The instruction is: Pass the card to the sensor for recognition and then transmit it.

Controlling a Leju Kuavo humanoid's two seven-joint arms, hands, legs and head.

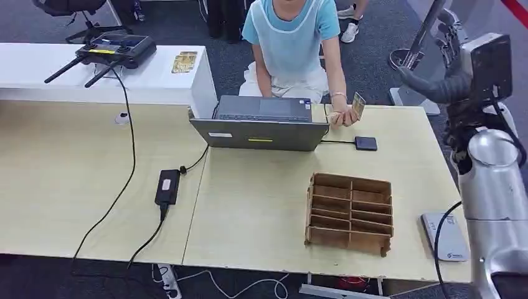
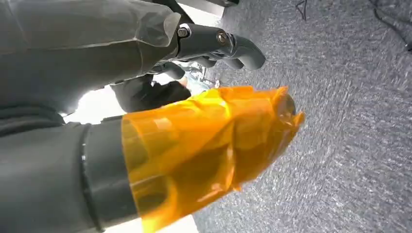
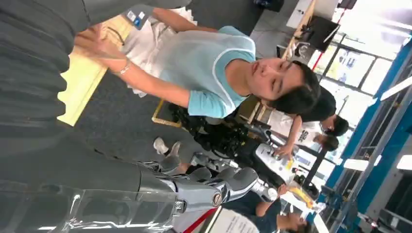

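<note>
In the head view, a pale wooden table (image 1: 261, 230) is seen across the middle of the frame. A grey laptop (image 1: 261, 124) is set at the upper centre, its lid turned toward the camera. Just right of it, a person's hand (image 1: 341, 116) is raised above the table edge, and a card (image 1: 358, 104) is held upright in it. A small black sensor (image 1: 366, 143) is laid flat on the table just below that hand, joined to the laptop by a thin cable. A wooden rack (image 1: 350, 213) with many compartments is placed at the lower centre-right. A black power brick (image 1: 167, 186) is seen at the lower left of the laptop, and a remote control (image 1: 112, 50) with two antennas is placed on the white counter (image 1: 155, 81) at the upper left. A grey device (image 1: 446, 237) lies at the lower right table edge. The right arm is raised along the right edge, and the right hand (image 1: 449, 37) is seen at the upper right with nothing in it.

In the left wrist view, the left hand (image 2: 214, 46) is seen at the upper centre, its fingers curled together and empty above grey carpet (image 2: 350, 121). An orange film-wrapped thumb (image 2: 214, 145) fills the centre.

In the right wrist view, the right hand's fingers (image 3: 228, 184) are seen at the lower centre, bent and slightly apart, holding nothing. The person in a light blue shirt (image 3: 204, 63) is seen across the upper centre, beside the table corner at the upper left.
</note>
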